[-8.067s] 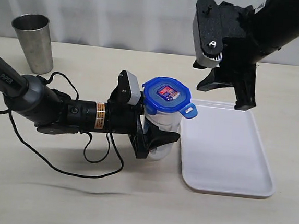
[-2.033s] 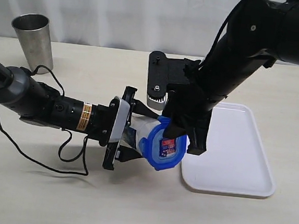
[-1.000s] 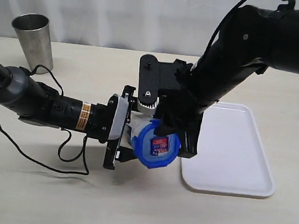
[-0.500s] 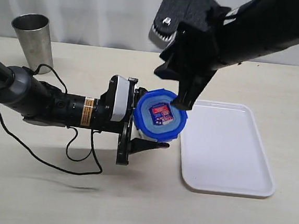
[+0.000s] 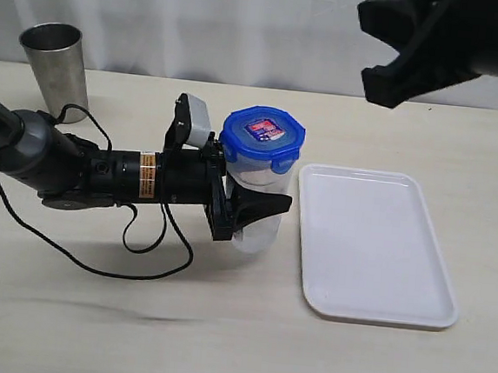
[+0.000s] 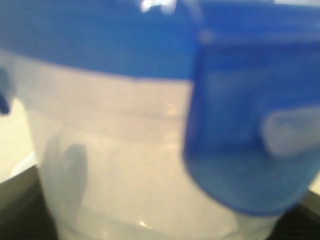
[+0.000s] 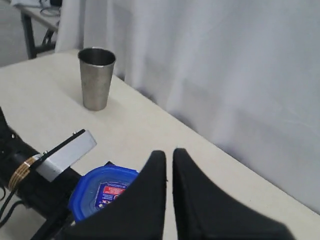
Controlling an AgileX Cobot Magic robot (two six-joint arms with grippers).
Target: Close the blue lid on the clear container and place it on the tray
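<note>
The clear container (image 5: 259,228) stands upright just left of the tray (image 5: 374,250), held in the air or on the table, I cannot tell which. My left gripper (image 5: 260,209) is shut on its wall from the left side. The blue lid (image 5: 262,135) sits on its mouth, sticker up. In the left wrist view the clear container (image 6: 125,165) fills the frame, with the blue lid (image 6: 100,45) above it and one flap (image 6: 250,150) folded down. My right gripper (image 7: 169,152) is shut and empty, high above and apart from the blue lid (image 7: 102,192).
A steel cup (image 5: 57,69) stands at the far left of the table, also seen as the steel cup (image 7: 96,77) in the right wrist view. The right arm (image 5: 445,38) hangs at the upper right. A black cable (image 5: 138,255) loops on the table under the left arm.
The right arm has lifted off the lid and pulled up to the right. The left gripper has turned the container from tilted to upright, with the lid on top.
</note>
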